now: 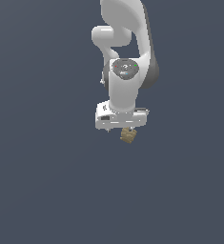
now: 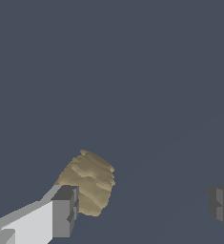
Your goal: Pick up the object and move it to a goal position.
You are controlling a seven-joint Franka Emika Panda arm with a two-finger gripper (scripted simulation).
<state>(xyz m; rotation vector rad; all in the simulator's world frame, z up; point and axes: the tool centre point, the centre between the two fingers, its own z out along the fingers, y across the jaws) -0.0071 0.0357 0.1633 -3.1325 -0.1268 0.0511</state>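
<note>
tool [image 2: 142, 205] wide apart beside object [image 2: 89, 181]

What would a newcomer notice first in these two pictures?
First, the white robot arm hanging down the middle of the exterior view against a plain dark grey-blue background. Next, the small tan, ridged object just under the tool. In the wrist view the fingers stand wide apart, the object beside one.

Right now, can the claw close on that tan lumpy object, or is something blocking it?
Probably yes. The claw is open, nothing lies between its fingers and the tan lumpy object, which sits beside one finger, off-centre, so a shift toward it may help.
</note>
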